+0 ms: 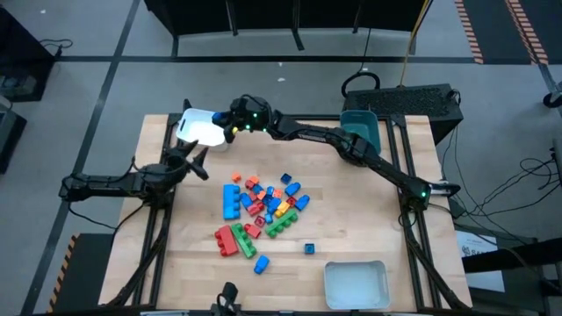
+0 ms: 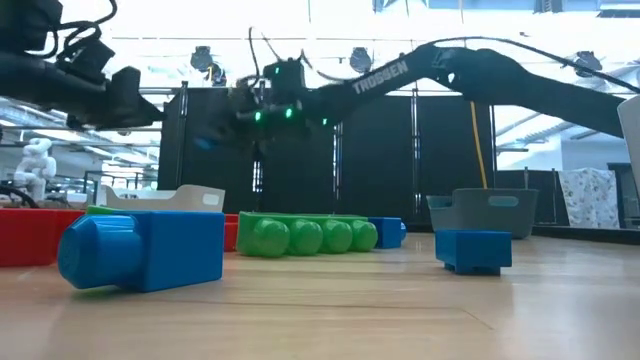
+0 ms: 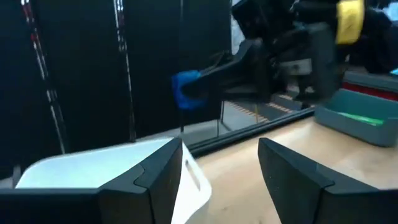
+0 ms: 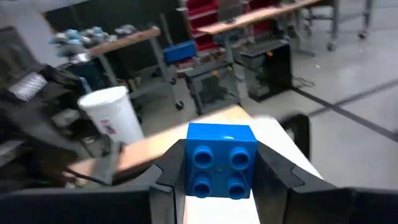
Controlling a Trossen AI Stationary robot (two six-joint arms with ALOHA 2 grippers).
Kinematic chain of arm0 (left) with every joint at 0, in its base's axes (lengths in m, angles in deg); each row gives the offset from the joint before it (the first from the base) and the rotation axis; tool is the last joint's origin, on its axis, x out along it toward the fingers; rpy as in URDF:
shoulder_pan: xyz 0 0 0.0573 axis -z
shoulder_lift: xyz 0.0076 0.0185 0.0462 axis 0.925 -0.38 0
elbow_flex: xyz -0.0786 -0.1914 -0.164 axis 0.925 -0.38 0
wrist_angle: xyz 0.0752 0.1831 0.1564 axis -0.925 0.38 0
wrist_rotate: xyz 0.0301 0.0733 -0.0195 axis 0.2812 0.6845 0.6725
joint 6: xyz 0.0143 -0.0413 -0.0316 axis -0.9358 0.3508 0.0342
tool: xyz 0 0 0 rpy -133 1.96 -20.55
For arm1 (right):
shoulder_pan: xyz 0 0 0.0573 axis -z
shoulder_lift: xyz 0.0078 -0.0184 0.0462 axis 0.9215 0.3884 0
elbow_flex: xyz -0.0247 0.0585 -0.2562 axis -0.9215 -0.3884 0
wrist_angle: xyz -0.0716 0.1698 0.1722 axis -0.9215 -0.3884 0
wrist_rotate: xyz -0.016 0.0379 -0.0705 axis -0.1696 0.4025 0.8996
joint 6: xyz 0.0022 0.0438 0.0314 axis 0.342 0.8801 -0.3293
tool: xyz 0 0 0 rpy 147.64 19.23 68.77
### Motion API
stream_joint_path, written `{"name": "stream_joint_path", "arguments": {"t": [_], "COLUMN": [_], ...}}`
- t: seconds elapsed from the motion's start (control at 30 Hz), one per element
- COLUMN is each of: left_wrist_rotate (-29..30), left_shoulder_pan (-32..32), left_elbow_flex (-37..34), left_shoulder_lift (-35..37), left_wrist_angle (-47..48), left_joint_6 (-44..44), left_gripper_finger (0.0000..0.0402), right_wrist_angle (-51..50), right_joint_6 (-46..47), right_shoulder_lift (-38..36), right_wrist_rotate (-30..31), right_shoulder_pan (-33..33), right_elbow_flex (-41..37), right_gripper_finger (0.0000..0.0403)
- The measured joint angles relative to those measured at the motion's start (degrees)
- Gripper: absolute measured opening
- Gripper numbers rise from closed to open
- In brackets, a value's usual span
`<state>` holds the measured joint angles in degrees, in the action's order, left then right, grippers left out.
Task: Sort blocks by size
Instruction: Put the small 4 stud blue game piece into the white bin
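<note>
My right gripper (image 1: pixel 226 125) reaches across to the table's far left and is shut on a blue four-stud block (image 4: pixel 221 160), held in the air over a white tray (image 1: pixel 200 129). The other blocks (image 1: pixel 263 206), in red, blue, green, orange and yellow, lie in a loose pile on the middle of the wooden table. My left gripper (image 1: pixel 198 163) stands open at the left edge, just near of the white tray, with nothing between its fingers (image 3: pixel 158 177). My right gripper pinches the blue block by two opposite side faces (image 4: pixel 186 163) between its two fingers. The fingers lie level and come from the table's right. The block is lifted clear above the white tray, with its studs facing back toward the wrist.
A teal tray (image 1: pixel 360 128) stands at the far right and a grey-blue tray (image 1: pixel 356 283) at the near right. Single blue blocks (image 1: pixel 309 248) lie apart from the pile toward the near edge. The right arm's long links (image 1: pixel 351 145) span the table's far half.
</note>
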<state>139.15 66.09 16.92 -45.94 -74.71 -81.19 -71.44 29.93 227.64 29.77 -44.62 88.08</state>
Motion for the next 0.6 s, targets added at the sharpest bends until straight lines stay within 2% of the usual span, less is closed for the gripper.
{"name": "stream_joint_path", "arguments": {"t": [0.2,0.47,0.6], "left_wrist_rotate": [-11.3,-31.2,-44.3], "left_shoulder_pan": [-8.3,-31.3,-41.5], "left_elbow_flex": [0.1,0.2,0.2], "left_shoulder_lift": [0.0,-1.4,-4.9], "left_wrist_angle": [0.0,-0.2,-0.8], "left_joint_6": [-1.9,-1.1,0.3], "left_gripper_finger": [0.0212,0.0212,0.0212], "right_wrist_angle": [-7.9,-13.1,-13.4], "right_joint_6": [-5.5,-7.0,-7.4], "right_shoulder_lift": [-1.0,-2.7,-2.4], "right_wrist_rotate": [-0.8,-0.8,-0.8], "right_shoulder_pan": [-0.3,0.4,0.1], "right_elbow_flex": [-0.2,-0.1,-0.3], "right_gripper_finger": [0.011,0.011,0.011]}}
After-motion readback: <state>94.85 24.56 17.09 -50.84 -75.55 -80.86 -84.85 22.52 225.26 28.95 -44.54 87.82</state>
